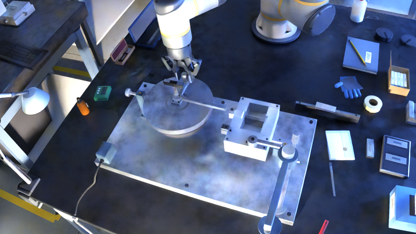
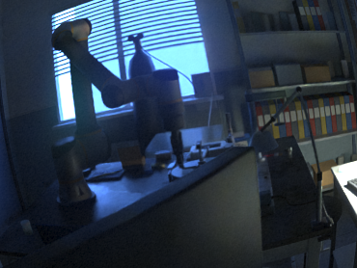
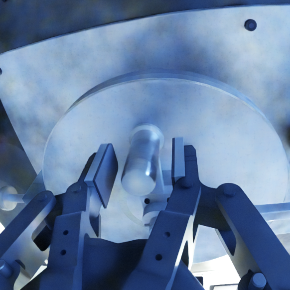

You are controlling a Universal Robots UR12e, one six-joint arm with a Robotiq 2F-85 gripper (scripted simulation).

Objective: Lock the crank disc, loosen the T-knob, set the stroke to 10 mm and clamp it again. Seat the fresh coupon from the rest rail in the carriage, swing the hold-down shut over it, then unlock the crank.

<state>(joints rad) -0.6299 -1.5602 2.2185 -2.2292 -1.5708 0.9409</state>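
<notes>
The T-knob [image 3: 140, 162] [image 1: 177, 83] stands on the crank disc [image 1: 177, 106] [image 3: 167, 151], its bar end between my fingers in the wrist camera. My gripper [image 3: 140, 165] [image 1: 181, 74] hangs straight above it, open and holding nothing. A connecting rod [image 1: 203, 104] runs from the disc's centre right to the carriage [image 1: 253, 128], whose pocket is empty. The hold-down arm [image 1: 279, 186] is swung out to the right, off the pocket. The lock pin [image 1: 131, 93] sticks out at the disc's left. The fresh coupon [image 1: 325, 106] lies on the rest rail [image 1: 327, 112], right of the plate.
The steel base plate [image 1: 203, 154] carries the whole fixture, with a grey cable box [image 1: 106, 152] at its left corner. A timer [image 1: 102, 93] and orange bottle [image 1: 83, 107] sit left of it. Gloves [image 1: 349, 86], tape [image 1: 372, 103], notebook [image 1: 360, 55] and boxes crowd the right.
</notes>
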